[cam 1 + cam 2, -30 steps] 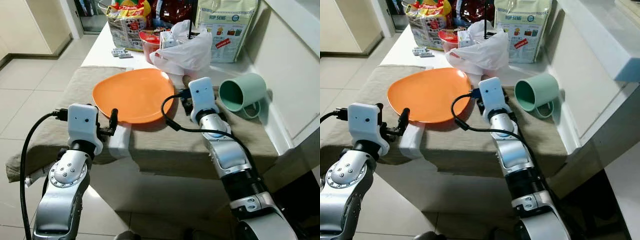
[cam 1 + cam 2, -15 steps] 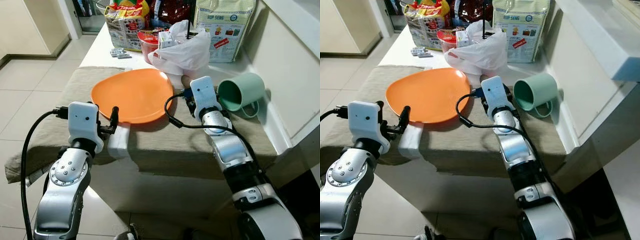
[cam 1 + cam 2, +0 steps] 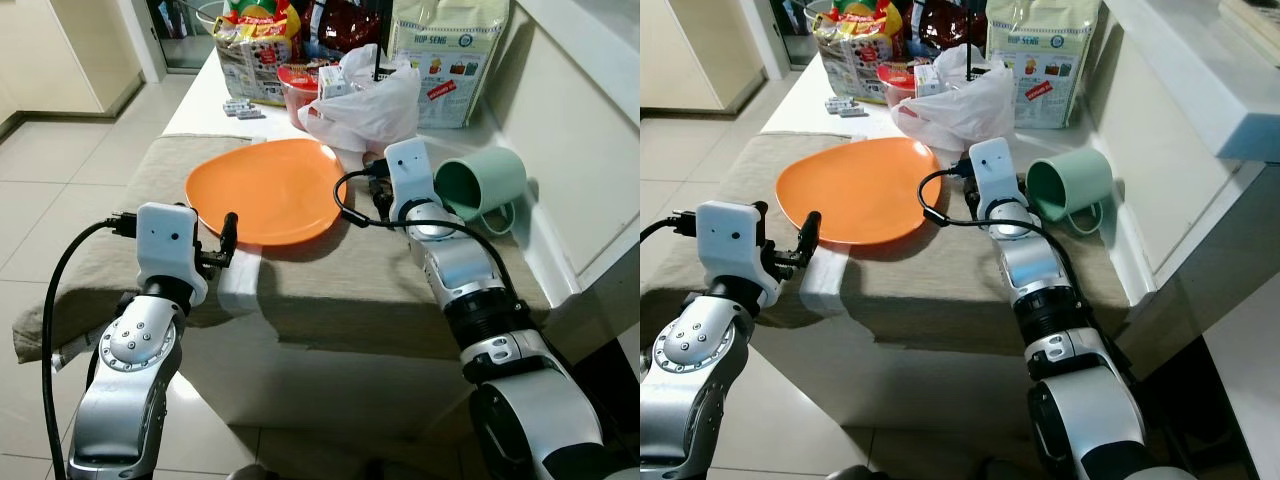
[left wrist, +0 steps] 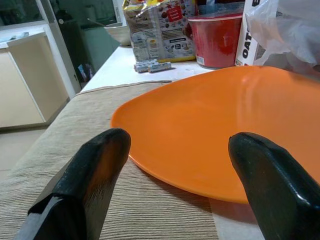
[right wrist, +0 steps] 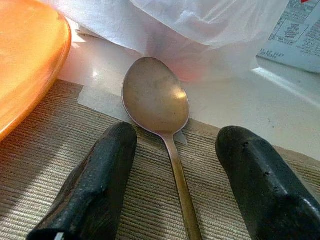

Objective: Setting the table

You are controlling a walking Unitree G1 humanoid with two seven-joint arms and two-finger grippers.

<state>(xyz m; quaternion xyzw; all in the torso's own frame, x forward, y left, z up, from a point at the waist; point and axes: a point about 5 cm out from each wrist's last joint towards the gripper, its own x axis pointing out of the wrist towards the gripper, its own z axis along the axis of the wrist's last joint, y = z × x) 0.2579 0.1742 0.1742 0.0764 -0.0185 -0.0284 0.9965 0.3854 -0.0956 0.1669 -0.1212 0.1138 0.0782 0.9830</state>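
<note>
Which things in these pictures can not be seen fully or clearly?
- Spoon: right wrist view, its handle end is cut off by the picture edge.
- Mug: eye views, the right arm partly covers it, its inside is shadowed.
- Plate: left wrist view, its far side is cut off.
- Small packets: too small to read.

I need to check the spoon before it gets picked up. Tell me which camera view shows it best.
The right wrist view: the spoon lies bowl-up between the right gripper's open fingers, bowl on the white counter, handle running over the beige mat. In both eye views the gripper's white wrist housing covers most of that spot, so the spoon can hardly be made out there. The left wrist view faces the orange plate.
</note>
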